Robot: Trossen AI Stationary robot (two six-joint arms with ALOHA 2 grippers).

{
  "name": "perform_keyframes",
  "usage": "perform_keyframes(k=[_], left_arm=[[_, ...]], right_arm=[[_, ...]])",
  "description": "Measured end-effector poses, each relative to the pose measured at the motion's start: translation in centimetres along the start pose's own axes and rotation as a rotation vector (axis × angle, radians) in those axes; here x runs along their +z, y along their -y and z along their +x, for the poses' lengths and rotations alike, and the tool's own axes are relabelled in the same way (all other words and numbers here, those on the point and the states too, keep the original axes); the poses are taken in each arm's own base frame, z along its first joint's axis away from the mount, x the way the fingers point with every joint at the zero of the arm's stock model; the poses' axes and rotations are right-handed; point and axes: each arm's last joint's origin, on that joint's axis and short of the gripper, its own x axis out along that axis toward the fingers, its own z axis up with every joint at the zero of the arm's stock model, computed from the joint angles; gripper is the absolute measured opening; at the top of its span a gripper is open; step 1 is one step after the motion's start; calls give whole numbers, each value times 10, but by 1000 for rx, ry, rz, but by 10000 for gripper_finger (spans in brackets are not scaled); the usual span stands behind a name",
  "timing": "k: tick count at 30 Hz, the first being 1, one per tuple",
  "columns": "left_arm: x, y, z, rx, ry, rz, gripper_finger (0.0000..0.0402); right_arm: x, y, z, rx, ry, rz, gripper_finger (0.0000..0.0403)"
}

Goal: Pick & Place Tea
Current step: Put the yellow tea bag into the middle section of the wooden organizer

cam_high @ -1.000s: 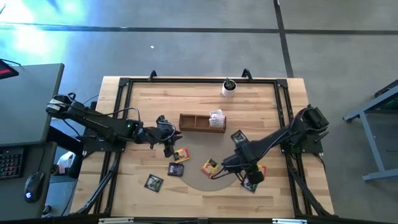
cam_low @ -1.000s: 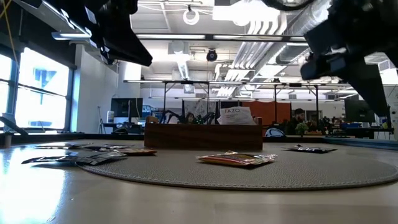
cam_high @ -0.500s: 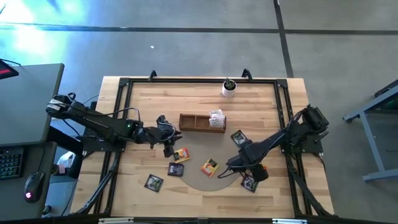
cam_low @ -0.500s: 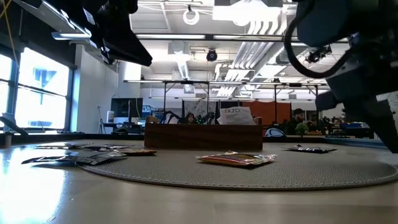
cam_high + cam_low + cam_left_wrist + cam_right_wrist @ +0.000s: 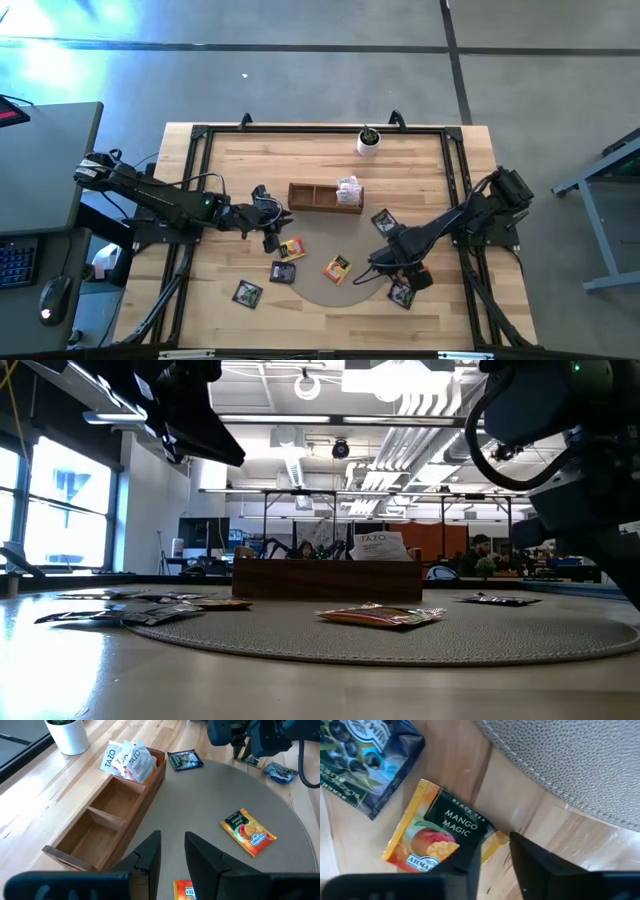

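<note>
Tea sachets lie flat on the table and on the round grey mat (image 5: 320, 285): an orange one (image 5: 337, 268) mid-mat, another orange one (image 5: 291, 248) and dark ones (image 5: 283, 271), (image 5: 247, 293), (image 5: 383, 221), (image 5: 402, 294). My right gripper (image 5: 495, 845) is low over an orange Mango Magic sachet (image 5: 440, 832) on the wood beside the mat. It is narrowly open, and its fingers stand either side of the sachet's yellow corner (image 5: 499, 840). My left gripper (image 5: 172, 837) hovers narrowly open near the wooden box (image 5: 325, 197), which holds whitish sachets (image 5: 127, 757). My right gripper comes down at the Mango Magic sachet's yellow corner (image 5: 501, 838) from above, one finger on each side of it. The sachet lies flat on the wood. I cannot tell whether the fingers touch it.
A dark blue sachet (image 5: 365, 760) lies close beside the Mango Magic one. A small white cup with a plant (image 5: 368, 142) stands at the table's far edge. A black frame (image 5: 200, 135) rims the table. Bare wood lies left of the mat.
My right gripper has moved toward the table's right edge and down, from over the mat's rim to the orange sachet on the wood. The left arm and the sachets have kept still.
</note>
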Motion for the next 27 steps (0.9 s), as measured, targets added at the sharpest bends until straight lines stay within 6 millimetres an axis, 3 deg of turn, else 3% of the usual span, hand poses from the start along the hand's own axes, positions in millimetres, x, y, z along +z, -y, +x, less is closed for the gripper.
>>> perform_keyframes(k=[6, 11, 15, 19, 23, 27], left_arm=[[0, 0, 0, 0, 0, 0, 85], [0, 0, 0, 1, 0, 0, 85], [0, 0, 0, 5, 2, 0, 85], [0, 0, 0, 14, 6, -1, 85], [0, -1, 0, 20, 8, -2, 85], [1, -1, -1, 17, 11, -37, 85]], right_arm=[[0, 1, 1, -3, 4, 8, 9], [1, 3, -6, -7, 24, 19, 13], [7, 6, -32, -84, 39, 110, 3], [19, 7, -68, -134, 188, 173, 5], [32, 11, -100, -298, 451, 188, 4], [48, 27, -109, -496, 694, 303, 2]])
